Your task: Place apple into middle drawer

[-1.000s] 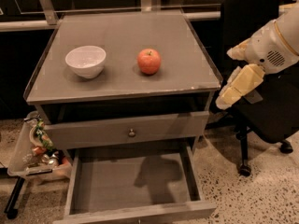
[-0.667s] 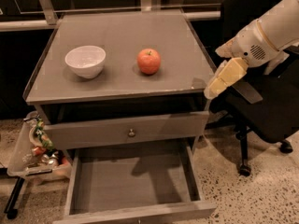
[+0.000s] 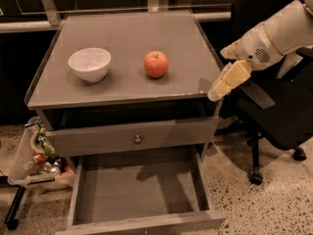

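Apple [image 3: 156, 64] upright on cabinet top [image 3: 127, 33], right of white bowl [image 3: 90, 64], apart from it. Gripper [image 3: 215, 93] hangs off the top's right edge, well apart from apple, carrying nothing; fully open. Middle drawer [image 3: 137, 192] pulled out below, floor bare. Black chair [image 3: 279, 116] behind arm; speckled floor [image 3: 274, 204].

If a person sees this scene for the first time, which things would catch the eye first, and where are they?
First the red-orange apple, near the middle of the cabinet top, with a white bowl to its left in the picture. Next the pale claw at the top's right edge, apart from the apple, and the middle drawer pulled open below, its floor bare.
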You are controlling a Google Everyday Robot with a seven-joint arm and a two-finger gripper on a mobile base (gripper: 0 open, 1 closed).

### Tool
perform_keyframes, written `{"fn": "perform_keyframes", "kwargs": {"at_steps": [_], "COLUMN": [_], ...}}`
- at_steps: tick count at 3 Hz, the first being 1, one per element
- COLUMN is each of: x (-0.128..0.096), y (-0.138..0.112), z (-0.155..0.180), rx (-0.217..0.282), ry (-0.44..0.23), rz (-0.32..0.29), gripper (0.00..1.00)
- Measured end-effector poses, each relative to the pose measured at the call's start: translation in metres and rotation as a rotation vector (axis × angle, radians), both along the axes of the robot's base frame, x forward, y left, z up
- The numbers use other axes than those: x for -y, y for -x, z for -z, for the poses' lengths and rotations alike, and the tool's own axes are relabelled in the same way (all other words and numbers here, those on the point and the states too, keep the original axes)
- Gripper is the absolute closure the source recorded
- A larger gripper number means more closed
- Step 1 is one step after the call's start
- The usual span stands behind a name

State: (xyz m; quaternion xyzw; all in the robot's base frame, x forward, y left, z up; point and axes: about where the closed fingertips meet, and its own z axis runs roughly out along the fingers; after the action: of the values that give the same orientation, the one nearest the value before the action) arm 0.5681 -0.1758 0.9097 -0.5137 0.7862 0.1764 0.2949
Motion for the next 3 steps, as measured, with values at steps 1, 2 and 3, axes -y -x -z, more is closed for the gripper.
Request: {"fn": "perform_keyframes", "kwargs": {"at_steps": [1,2,3], "x": [-0.02,-0.044,-0.065], "y": [-0.035,-0.068,-0.079], "z": [0.01,0.018,0.029], "rx": [0.001,-0.009,-0.043], "ry": [-0.041,-0.059,-0.053], "rz": [-0.013,-0.03,-0.065], "gripper": [0.0,0.0,0.0]}}
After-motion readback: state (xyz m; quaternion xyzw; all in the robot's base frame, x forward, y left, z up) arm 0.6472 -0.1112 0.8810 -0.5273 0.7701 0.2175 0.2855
